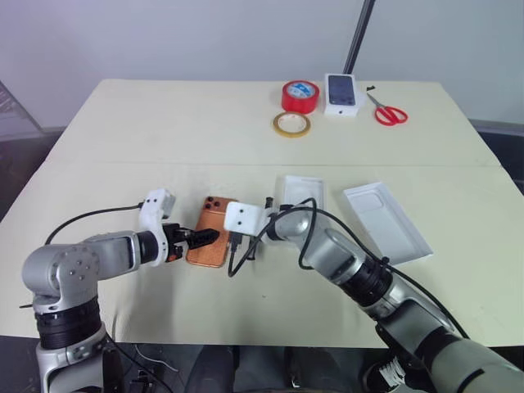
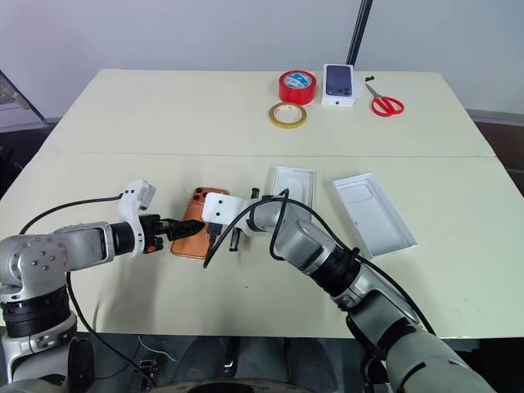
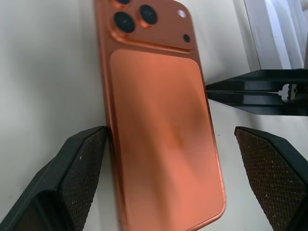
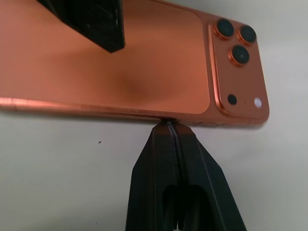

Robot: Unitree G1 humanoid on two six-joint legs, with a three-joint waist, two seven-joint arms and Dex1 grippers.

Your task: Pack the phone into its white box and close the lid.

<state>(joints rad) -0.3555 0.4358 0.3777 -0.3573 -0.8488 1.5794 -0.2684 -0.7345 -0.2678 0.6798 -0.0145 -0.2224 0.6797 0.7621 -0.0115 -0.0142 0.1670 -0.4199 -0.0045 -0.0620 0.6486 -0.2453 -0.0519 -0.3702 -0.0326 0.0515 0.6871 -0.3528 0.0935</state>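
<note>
The orange-copper phone (image 1: 210,233) lies flat on the cream table (image 1: 164,131), back up, its lenses at the far end. My left gripper (image 3: 171,139) is open, its fingers (image 3: 82,163) standing on either side of the phone's near end. My right gripper (image 4: 172,126) is shut, and its tip touches the middle of the phone's long right edge. A shallow white tray (image 1: 304,193) lies just beyond my right arm. A larger white tray (image 1: 386,219) with a rounded recess lies further right. Which of these is the white box and which the lid, I cannot tell.
At the table's far side stand a red tape roll (image 1: 300,96), a yellow tape ring (image 1: 291,124), a small white box picturing a dark phone (image 1: 341,94) and red-handled scissors (image 1: 390,113). A dark pole (image 1: 359,37) rises behind them.
</note>
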